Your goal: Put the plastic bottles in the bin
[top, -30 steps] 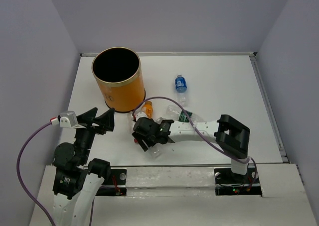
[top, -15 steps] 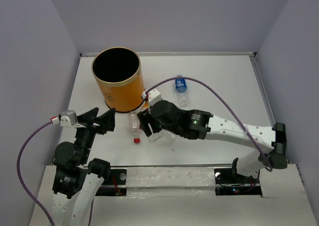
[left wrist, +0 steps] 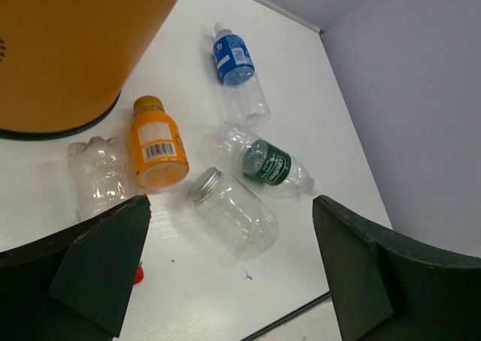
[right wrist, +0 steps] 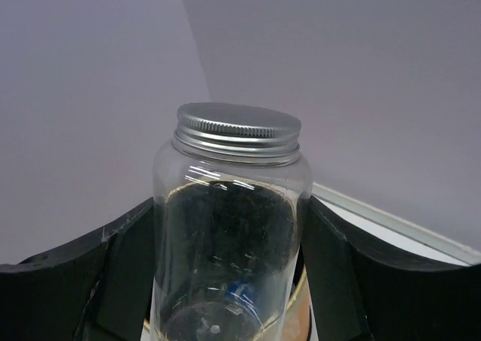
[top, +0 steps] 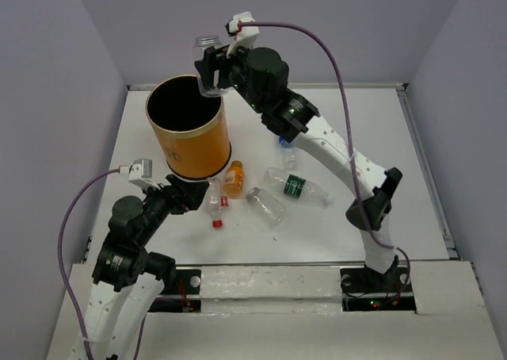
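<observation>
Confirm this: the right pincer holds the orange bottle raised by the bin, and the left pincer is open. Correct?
Not the orange one. The right wrist view shows the right pincer shut on a clear bottle with a silver cap; the orange bottle lies on the table near the bin. The rest holds: raised by the bin, left pincer open.

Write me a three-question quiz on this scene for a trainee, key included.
1. True or false: the right gripper clamps a silver-capped bottle.
2. The orange bottle is: A) lying on the table beside the bin; B) inside the bin; C) held in a gripper.
3. Fill in: the left gripper is ___ (open/shut).
Key: 1 true; 2 A; 3 open.
</observation>
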{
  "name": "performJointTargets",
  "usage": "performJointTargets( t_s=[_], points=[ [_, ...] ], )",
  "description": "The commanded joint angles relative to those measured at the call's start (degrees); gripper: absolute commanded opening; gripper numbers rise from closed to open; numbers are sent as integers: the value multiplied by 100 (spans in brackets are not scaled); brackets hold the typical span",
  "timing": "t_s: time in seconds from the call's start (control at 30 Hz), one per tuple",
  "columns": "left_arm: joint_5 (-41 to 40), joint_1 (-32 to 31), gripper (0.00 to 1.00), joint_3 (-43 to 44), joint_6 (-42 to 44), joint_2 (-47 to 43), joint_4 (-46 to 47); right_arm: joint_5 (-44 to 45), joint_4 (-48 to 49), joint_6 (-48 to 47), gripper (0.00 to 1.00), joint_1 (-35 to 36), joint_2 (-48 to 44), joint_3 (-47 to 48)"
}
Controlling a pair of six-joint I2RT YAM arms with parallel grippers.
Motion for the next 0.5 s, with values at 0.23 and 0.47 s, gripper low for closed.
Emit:
performJointTargets(
  t_s=[0.23, 0.47],
  points=[
    [413, -33, 99, -721, -915, 466, 300, -1465, 1385, 853, 42, -437, 1491, 816],
    [-298, -76, 99, -861, -1047, 932, 563, -1898, 1386, 1012, 90, -437, 1299, 263]
  ],
)
